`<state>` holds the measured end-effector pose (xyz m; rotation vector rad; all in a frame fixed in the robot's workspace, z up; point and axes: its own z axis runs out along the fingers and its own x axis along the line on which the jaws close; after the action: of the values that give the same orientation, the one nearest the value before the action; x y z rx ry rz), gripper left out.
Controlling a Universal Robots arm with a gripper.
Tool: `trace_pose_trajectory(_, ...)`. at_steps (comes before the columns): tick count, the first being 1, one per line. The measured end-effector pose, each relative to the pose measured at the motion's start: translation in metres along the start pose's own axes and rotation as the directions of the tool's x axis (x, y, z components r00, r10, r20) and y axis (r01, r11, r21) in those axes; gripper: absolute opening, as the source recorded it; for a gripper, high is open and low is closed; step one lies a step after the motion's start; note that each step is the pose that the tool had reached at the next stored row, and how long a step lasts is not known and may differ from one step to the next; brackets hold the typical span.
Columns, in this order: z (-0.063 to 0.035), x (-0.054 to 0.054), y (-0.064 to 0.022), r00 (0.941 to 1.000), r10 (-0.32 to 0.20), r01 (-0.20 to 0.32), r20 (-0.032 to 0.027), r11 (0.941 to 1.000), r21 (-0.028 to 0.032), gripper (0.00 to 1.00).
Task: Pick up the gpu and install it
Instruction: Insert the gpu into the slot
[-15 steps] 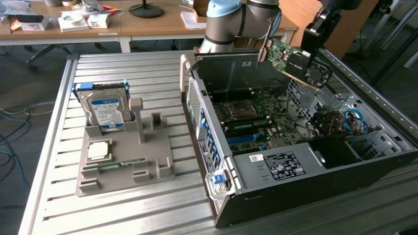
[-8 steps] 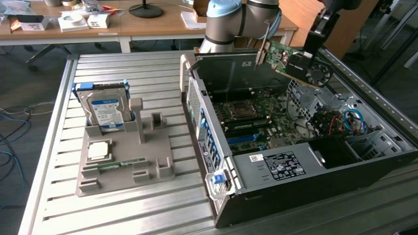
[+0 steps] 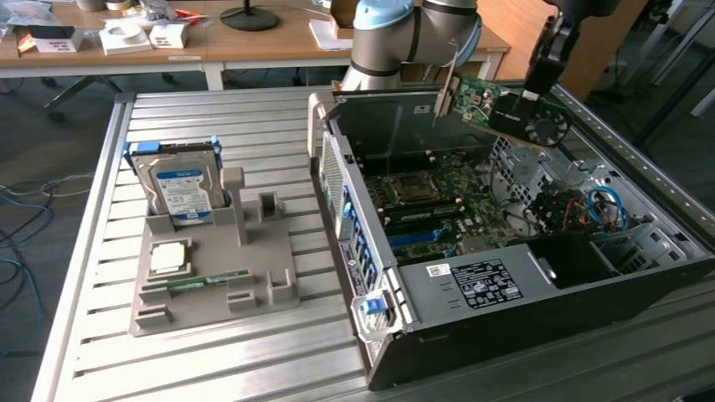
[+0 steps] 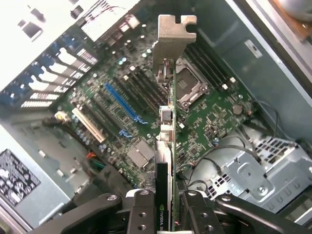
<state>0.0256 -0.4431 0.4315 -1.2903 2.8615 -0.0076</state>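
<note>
**GPU held over open case, install not yet made**

The open computer case (image 3: 514, 251) lay on its side on the slatted metal table (image 3: 223, 352), its motherboard (image 3: 436, 209) bared to the arm above. Beside the case, on the exterior view's left, a grey parts tray (image 3: 257, 285) carried a blue-labelled hard drive (image 3: 179, 188) and a slim RAM stick (image 3: 207, 282), both well apart from the work.

The gpu (image 3: 508, 105) hung in the air above the case's far end, tilted and clear of the case walls and the board alike. The gripper (image 3: 527, 94) was clamped on it, one finger on each face of the card near the cooler end. In the wrist view the card ran edge-on away from the gripper, with its silvery end bracket (image 4: 171, 44) foremost, over the middle of the case.

By the look of it, the pick-up half of the job was done and the install half was not. Inside the case, the card's lower edge stood well above the motherboard, and the blue expansion slot (image 4: 119, 102) lay bare off to one side of the card's line. No part of the card touched a slot, and the bracket had not met the case's rear wall.
</note>
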Motion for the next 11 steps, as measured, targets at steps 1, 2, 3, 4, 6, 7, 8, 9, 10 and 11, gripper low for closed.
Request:
trace_pose_trajectory(1,0.0,0.0,0.0,0.9998,-0.018,0.018,-0.001,0.9998,0.001,0.26)
trace_pose_trajectory(2,0.0,0.0,0.0,0.9994,-0.035,0.035,-0.002,0.9994,0.0018,0.26)
trace_pose_trajectory(3,0.0,0.0,0.0,0.9986,-0.053,0.053,-0.003,0.9986,0.0027,0.26)
trace_pose_trajectory(4,0.0,0.0,0.0,0.9975,-0.071,0.071,-0.0041,0.9975,0.0036,0.26)
trace_pose_trajectory(6,0.0,0.0,0.0,0.9943,-0.106,0.106,-0.0061,0.9943,0.0053,0.26)
trace_pose_trajectory(7,0.0,0.0,0.0,0.9923,-0.123,0.123,-0.0071,0.9923,0.0061,0.26)
trace_pose_trajectory(8,0.0,0.0,0.0,0.99,-0.141,0.141,-0.0081,0.99,0.0068,0.26)
trace_pose_trajectory(9,0.0,0.0,0.0,0.9874,-0.158,0.158,-0.0092,0.9874,0.0076,0.26)
trace_pose_trajectory(10,0.0,0.0,0.0,0.9842,-0.177,0.177,-0.0102,0.9842,0.0083,0.26)
trace_pose_trajectory(11,0.0,0.0,0.0,0.9809,-0.194,0.194,-0.0113,0.9809,0.009,0.26)
